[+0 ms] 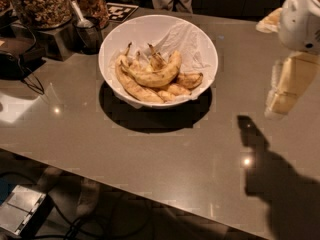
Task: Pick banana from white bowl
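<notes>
A grey-brown table (150,154) seen from above fills most of the view. The robot's arm is cut off by the right edge. Only a rounded white part and the pale, cream-coloured gripper (287,86) below it show. The gripper hangs above the table's right side, well apart from the bowl. How far open it is cannot be told, and the bananas all lie away from it. Its dark shadow (280,184) falls on the near right of the table.

A large white bowl (107,54) sits on the far middle of the table, lined with crumpled white paper (187,41). It holds a small heap of ripe bananas. The banana (157,76), plump, strongly curved and brown-speckled, rests on top of the heap, its ends turned up toward the far side. A longer, slimmer banana (132,86) lies just beside it along the bowl's left and near wall. Smaller bananas (187,79) peek out on the right, partly hidden under the top one, so their number is unclear.

At the far left, glass jars of nuts (40,4) are cut off by the top edge, with a metal cup (89,31) beside them holding a spoon. A black-and-white marker (121,11) lies behind the cup. Below the table's near left edge sit a grey box (22,209) and dark cables, hard to make out.
</notes>
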`<control>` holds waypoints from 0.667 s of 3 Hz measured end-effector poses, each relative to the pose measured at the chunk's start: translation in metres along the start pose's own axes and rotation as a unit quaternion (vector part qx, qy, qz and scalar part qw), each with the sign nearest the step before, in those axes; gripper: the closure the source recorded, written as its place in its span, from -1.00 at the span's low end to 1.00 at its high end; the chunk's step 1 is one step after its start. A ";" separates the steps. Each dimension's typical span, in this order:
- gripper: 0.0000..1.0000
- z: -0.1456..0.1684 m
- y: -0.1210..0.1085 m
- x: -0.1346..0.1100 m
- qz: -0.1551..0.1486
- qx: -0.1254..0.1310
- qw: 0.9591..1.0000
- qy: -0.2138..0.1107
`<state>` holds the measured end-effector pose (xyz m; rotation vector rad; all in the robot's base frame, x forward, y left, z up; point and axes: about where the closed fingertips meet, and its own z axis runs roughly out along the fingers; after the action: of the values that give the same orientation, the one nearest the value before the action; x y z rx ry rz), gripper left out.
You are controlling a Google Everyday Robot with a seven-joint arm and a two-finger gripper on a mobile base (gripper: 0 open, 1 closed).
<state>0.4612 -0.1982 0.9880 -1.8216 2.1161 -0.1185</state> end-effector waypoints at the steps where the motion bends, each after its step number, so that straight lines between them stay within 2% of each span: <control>1: -1.00 0.003 -0.019 -0.021 -0.038 0.002 0.999 -0.006; 2: -1.00 0.003 -0.020 -0.022 -0.038 0.003 0.999 -0.006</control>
<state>0.4832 -0.1801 0.9949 -1.8963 2.0361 -0.1314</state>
